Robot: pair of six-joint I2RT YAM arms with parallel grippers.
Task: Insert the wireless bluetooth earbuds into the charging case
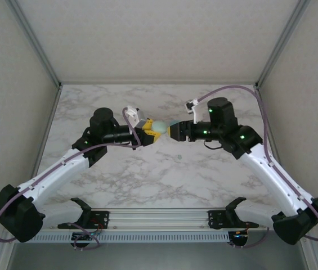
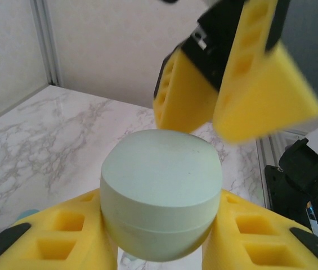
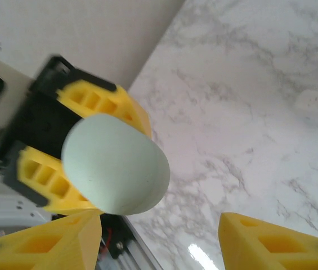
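The left hand (image 1: 154, 131) is clamped on the shut charging case (image 2: 161, 197), held up over the middle of the surface (image 1: 164, 174). The right hand (image 1: 172, 130), fingers apart, faces it from the right. The case looks light, hard and smooth (probably slippery). It is best gripped on its rounded sides, clear of the seam.

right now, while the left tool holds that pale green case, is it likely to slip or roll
Probably slippery: the case looks smooth and rounded, held by the left tool only at its sides. It seems rigid, showing no dent under the grip. Set down on its curved end it would likely rock or roll on the marble table.
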